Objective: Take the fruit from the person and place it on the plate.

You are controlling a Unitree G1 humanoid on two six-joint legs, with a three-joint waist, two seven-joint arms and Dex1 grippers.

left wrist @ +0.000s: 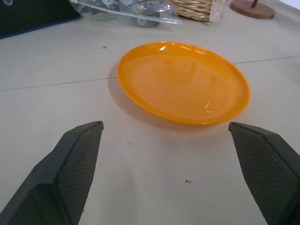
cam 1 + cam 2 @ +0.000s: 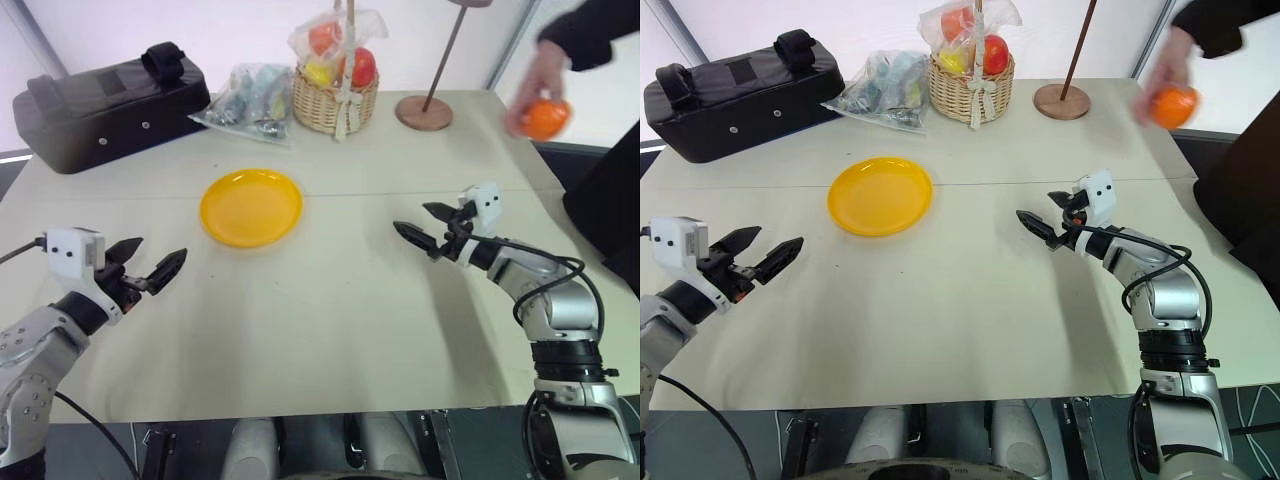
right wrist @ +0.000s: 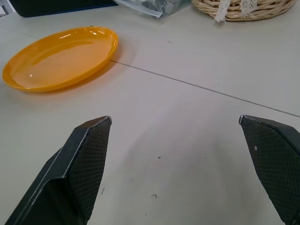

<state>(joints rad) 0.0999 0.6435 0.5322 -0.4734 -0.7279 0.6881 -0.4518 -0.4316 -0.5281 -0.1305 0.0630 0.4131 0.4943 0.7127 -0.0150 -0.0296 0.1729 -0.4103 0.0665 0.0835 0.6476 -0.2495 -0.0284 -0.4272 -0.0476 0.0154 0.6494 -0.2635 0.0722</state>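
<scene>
Head views — person's hand (image 2: pixel 532 80) holding fruit (image 2: pixel 546 118), wrist views — plate (image 1: pixel 183 82)

**Table layout right now**

The plate (image 2: pixel 251 207) sits left of centre on the table (image 2: pixel 330 320). Behind it, along the far edge: case (image 2: pixel 105 100) far left, then a plastic bag (image 2: pixel 245 100), wicker basket (image 2: pixel 335 98), and stand base (image 2: pixel 423 112) to the right. The person's hand (image 2: pixel 535 85) holds the fruit (image 2: pixel 545 118) above the far right corner. The left gripper (image 2: pixel 150 268) is near-left of the plate, the right gripper (image 2: pixel 425 228) off to its right.
</scene>
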